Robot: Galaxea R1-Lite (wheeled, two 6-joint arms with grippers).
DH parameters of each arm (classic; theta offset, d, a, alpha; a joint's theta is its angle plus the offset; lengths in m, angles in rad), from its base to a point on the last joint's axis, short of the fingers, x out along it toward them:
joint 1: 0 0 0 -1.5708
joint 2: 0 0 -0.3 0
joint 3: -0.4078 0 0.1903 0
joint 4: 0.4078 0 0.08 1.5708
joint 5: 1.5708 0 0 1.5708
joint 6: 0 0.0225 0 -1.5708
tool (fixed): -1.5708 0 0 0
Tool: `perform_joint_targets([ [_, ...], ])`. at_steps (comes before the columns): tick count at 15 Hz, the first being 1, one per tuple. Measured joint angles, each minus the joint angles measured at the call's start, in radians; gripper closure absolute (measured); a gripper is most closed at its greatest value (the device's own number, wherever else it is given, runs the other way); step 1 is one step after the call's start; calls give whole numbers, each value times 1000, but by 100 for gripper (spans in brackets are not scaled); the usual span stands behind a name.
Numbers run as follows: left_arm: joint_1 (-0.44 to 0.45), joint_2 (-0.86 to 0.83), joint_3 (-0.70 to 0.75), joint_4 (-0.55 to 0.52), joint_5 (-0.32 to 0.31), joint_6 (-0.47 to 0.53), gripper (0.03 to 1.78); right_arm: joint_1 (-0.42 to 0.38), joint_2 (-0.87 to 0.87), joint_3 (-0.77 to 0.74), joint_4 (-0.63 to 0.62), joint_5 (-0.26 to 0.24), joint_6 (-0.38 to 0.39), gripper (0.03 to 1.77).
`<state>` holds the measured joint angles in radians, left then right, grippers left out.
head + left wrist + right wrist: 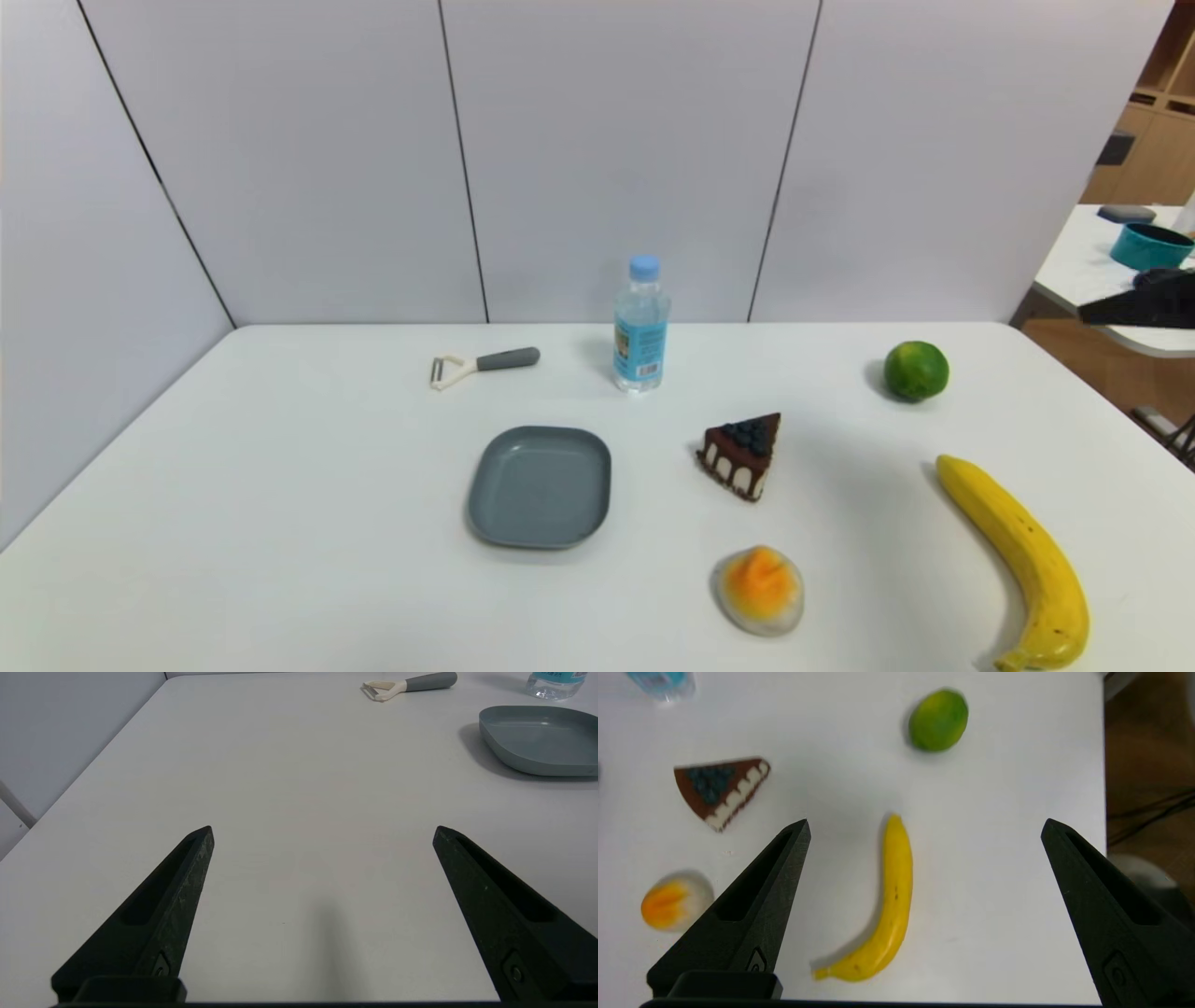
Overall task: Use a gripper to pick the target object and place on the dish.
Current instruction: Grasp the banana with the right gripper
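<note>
Overhead, right end effector (924, 830) spread above banana (889, 905), white table (280, 485).

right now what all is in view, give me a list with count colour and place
banana: 1, yellow with brown specks, near right of the table, nothing touching it
dish: 1, grey-blue, table centre, nothing on it
lime: 1, green, far right of the table
cake slice: 1, brown with white drips and blueberries, right of the dish
orange-and-white lump: 1, near edge, in front of the cake slice
water bottle: 1, clear with blue cap and label, upright, behind the dish
peeler: 1, grey handle, cream head, far left of the bottle
table: 1, white
left end effector: 1, black, open, low over bare table left of the dish
right end effector: 1, black, open, above the banana
</note>
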<state>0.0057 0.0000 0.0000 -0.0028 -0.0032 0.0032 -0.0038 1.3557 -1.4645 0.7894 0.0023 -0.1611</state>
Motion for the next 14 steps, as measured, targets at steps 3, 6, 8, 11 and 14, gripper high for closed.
perform_joint_targets([
  [3,0,0,0,0,0,0,12,-7,104,-83,236,5,13,9],
  [6,0,0,0,0,0,0,12,-10,200,-114,454,57,102,9],
  [8,0,0,0,0,0,0,12,-21,256,-122,491,123,160,9],
  [11,0,0,0,0,0,0,12,-36,333,-119,560,174,176,9],
  [14,0,0,0,0,0,0,12,-48,400,-108,562,189,201,9],
])
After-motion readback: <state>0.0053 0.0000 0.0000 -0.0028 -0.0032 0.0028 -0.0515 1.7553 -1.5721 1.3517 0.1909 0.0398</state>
